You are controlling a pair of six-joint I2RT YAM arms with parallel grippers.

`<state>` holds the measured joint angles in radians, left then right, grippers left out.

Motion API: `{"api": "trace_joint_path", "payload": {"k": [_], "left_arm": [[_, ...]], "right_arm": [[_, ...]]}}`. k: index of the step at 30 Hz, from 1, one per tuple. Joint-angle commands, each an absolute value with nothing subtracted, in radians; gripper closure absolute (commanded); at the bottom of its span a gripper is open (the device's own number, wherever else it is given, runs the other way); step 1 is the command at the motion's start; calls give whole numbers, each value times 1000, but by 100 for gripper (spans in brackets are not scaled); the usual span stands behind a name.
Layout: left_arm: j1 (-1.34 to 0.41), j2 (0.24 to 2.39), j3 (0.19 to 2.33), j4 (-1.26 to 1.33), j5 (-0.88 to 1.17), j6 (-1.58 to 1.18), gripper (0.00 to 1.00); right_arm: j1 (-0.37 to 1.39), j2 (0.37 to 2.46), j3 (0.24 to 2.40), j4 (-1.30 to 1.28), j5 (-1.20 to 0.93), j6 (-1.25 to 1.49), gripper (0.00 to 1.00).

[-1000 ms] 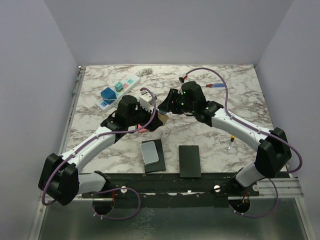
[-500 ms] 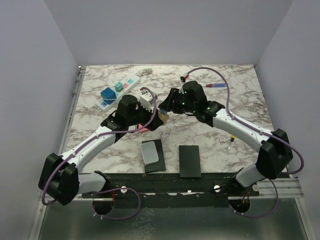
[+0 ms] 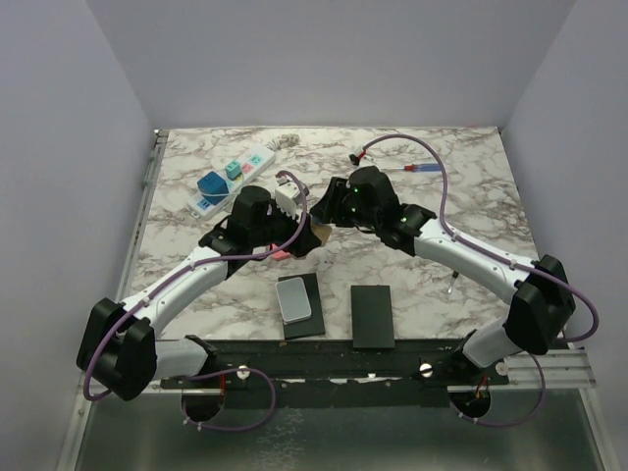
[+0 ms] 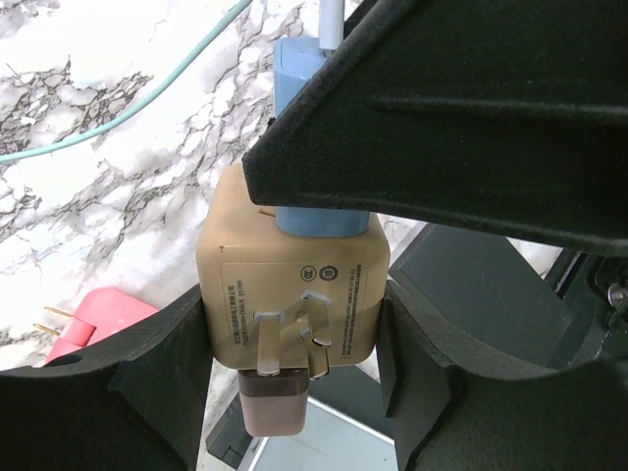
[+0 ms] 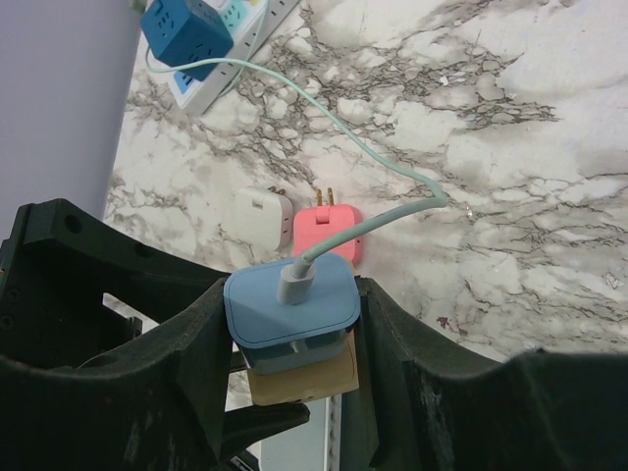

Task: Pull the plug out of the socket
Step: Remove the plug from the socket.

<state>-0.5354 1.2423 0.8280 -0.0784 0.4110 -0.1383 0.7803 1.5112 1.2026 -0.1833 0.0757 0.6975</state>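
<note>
Top view: my left gripper (image 3: 310, 235) and right gripper (image 3: 331, 209) meet over the middle of the table (image 3: 471, 196). The power strip (image 3: 235, 169) lies well apart at the far left, with a blue cube (image 3: 211, 184) on it.

Left wrist view: my left jaws are clamped on a tan adapter (image 4: 294, 285), its prongs toward the camera and a blue plug (image 4: 294, 74) seated in its upper side.

Right wrist view: my right jaws are clamped on the blue plug, with the tan adapter beneath. A green cable (image 5: 334, 123) leaves the blue plug. A pink plug (image 5: 329, 228) and a white plug (image 5: 263, 216) lie on the table.
</note>
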Motion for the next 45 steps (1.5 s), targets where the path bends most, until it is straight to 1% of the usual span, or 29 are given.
{"api": "trace_joint_path", "payload": {"k": [1, 7, 17, 19, 32, 39, 45], "left_arm": [[-526, 1245, 854, -67, 402, -149, 100], [-526, 1245, 853, -66, 432, -136, 100], [-545, 1215, 840, -64, 463, -74, 100], [-552, 1213, 838, -65, 463, -70, 100], [-551, 1252, 845, -77, 428, -95, 100], [-538, 1276, 850, -77, 434, -119, 100], [-528, 1280, 850, -77, 431, -133, 100]], "right_arm": [[821, 1500, 1237, -205, 120, 689, 99], [802, 1492, 1276, -241, 146, 663, 100], [676, 1531, 1289, -243, -62, 665, 100], [661, 1533, 1276, -236, -76, 669, 100], [658, 1526, 1262, -213, -76, 676, 99], [706, 1485, 1226, -213, -3, 689, 99], [780, 1475, 1220, -229, 107, 692, 99]]}}
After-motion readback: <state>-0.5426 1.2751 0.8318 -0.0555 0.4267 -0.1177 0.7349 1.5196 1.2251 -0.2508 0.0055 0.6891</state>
